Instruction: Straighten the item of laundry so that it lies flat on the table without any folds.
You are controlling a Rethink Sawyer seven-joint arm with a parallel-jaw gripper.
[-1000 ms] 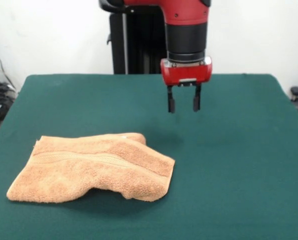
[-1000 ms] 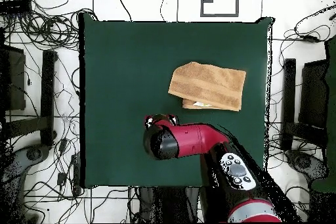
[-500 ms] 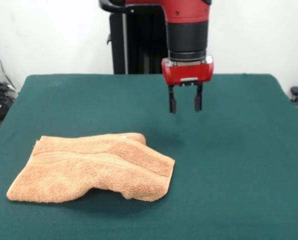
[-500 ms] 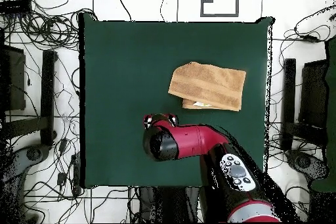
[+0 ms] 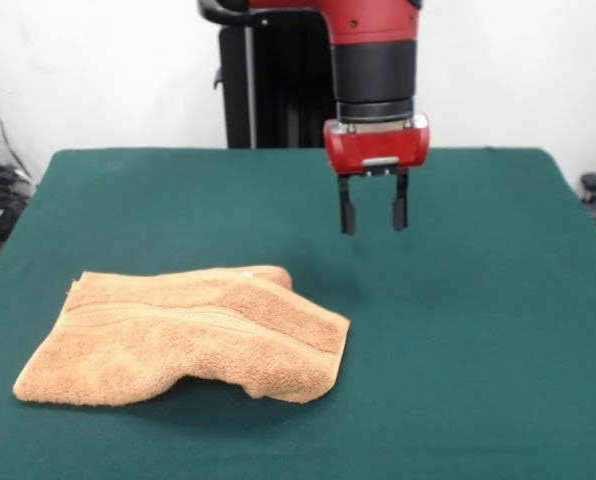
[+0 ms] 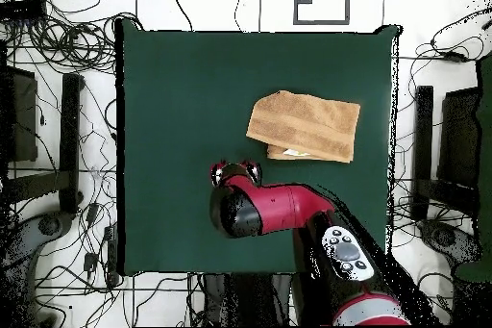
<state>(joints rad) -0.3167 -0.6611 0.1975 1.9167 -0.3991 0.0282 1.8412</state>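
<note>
Front view shows the towel (image 5: 183, 335) lying on the near left part of the green desk (image 5: 478, 330), folded over on itself: an upper layer with the woven band stripe sits across a lower one, and the layers lie open along the far edge. At its near edge one stretch is lifted slightly off the cloth, with shadow under it. In the overhead view the towel (image 6: 304, 127) is a doubled rectangle toward one side of the desk (image 6: 173, 103), with a lower layer peeking out along the edge closest to the arm.

The pincer (image 5: 374, 203) hangs in the air above bare desk, beside the towel and clear of it, fingers pointing down and fully parted, with nothing between them. From above only the pincer (image 6: 236, 168) tips show past the red arm (image 6: 274, 207).

The chief risk, as I judge it, is a pinch that takes both layers at once; lifting then would carry the whole bundle along without opening the fold. A grasp in the thick middle of the terry could bunch it further, and dragging across the felt-like surface may wrinkle the underside or roll an edge under. Pulling toward the nearby desk edge could also let a corner hang off.
</note>
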